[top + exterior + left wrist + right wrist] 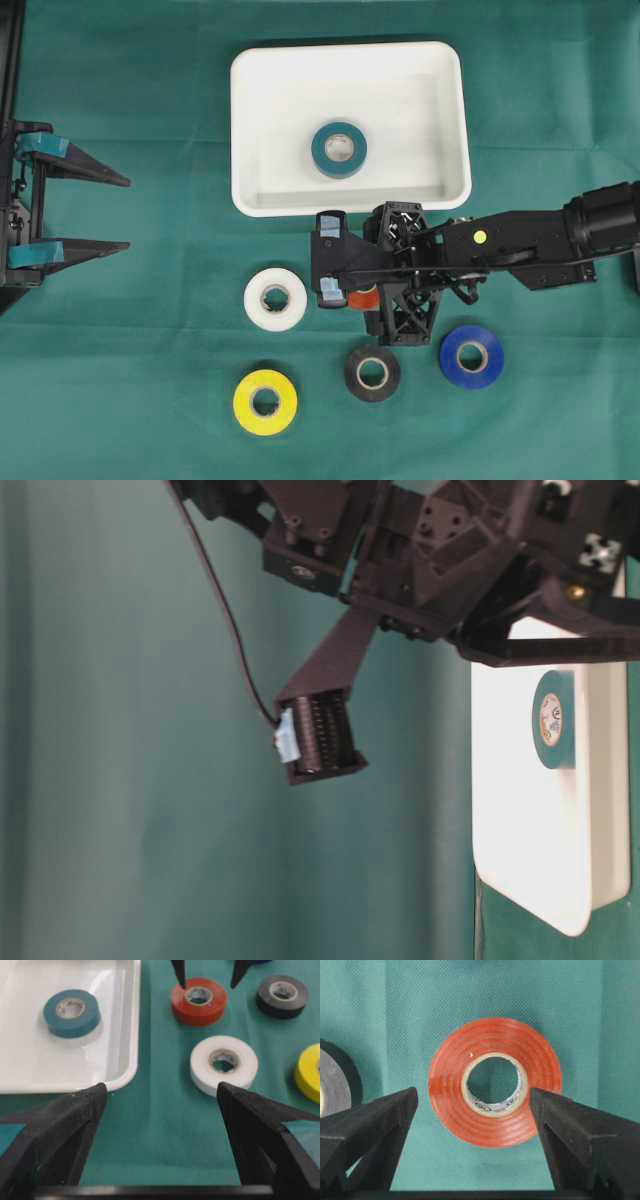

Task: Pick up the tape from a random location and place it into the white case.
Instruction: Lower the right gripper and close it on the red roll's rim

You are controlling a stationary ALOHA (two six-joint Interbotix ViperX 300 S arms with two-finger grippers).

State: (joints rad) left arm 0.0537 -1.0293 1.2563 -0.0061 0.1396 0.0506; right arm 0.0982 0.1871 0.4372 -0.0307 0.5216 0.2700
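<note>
Tape rolls are spread across the lower half of the overhead frame on a green cloth point(120, 400): a yellow roll point(265, 402) at lower centre-left, a black roll point(372, 373) to its right, a blue roll point(471, 356) further right, and a white roll point(276, 299) above the yellow one. A red roll point(364, 297) is seen just right of the white roll, mostly covered by the right arm; it lies flat on the cloth, outside the white case.

The white case point(260, 110) is placed at upper centre, and one teal roll point(339, 149) lies flat inside it, near the middle. Nothing else is seen in the case.

The right gripper point(472, 1105) is held over the red roll with its fingers spread wide, one on each side of the roll; nothing is gripped, and contact cannot be told. The left gripper point(125, 213) is kept at the left edge of the overhead frame, also spread wide and holding nothing, well apart from every roll.
</note>
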